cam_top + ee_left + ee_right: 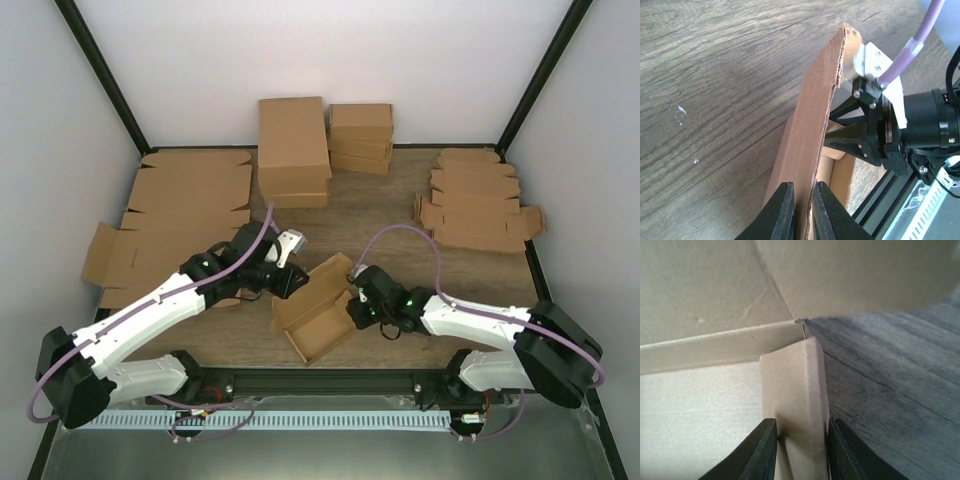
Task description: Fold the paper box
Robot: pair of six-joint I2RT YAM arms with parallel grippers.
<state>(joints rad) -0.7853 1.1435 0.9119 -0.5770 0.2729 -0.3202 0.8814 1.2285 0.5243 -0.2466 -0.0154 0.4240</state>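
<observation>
Your paper box [318, 318] is light, thin and easily creased — the left tool [802, 187] pinches its long wall, the right tool [801, 424] pinches a flap, so hold near the fold lines.

One paper box [320, 312], two hands [291, 283] [352, 299] (left, right)

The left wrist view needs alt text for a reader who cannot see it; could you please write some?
The left hand pinches the upright brown cardboard wall of the paper box, which rises edge-on away from the camera. Behind the wall, the black right arm reaches the box from the right, above a wooden table.
</observation>
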